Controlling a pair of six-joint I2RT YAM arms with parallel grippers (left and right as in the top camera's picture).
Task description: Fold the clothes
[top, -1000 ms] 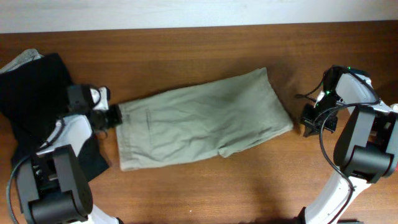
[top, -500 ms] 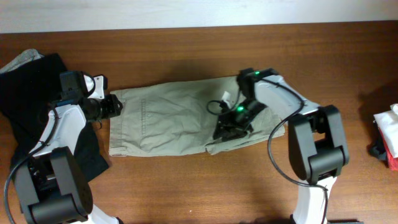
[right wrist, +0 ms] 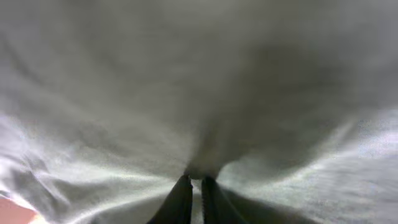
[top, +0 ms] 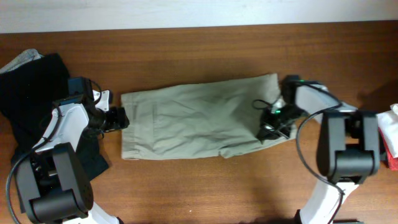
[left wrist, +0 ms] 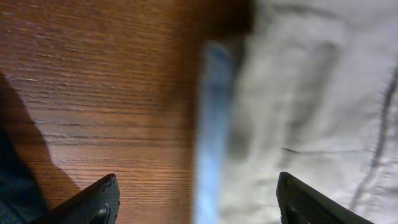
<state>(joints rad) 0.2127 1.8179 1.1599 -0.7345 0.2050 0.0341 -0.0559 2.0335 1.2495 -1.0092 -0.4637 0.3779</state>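
The clothes [top: 186, 121], pale khaki-grey shorts, lie flat and wrinkled across the middle of the wooden table [top: 205, 50]. My left gripper [top: 119, 118] hovers at their left edge. In the left wrist view it [left wrist: 199, 202] stands open, one finger over bare wood, the other over the fabric [left wrist: 311, 93], with the blurred hem between them. My right gripper [top: 268, 127] rests on the right end of the shorts. The right wrist view shows its shut jaws [right wrist: 194, 183] pressing on the fabric [right wrist: 186, 74], which fills the frame.
A black garment [top: 37, 93] lies under the left arm at the table's left end, with a grey cloth [top: 22, 59] behind it. A white and red object [top: 390, 134] sits at the right edge. The table's far edge meets a pale wall.
My left gripper has opened and let go of the left edge. My right gripper moved from mid-shorts to their right end, still shut. The shorts shifted right.
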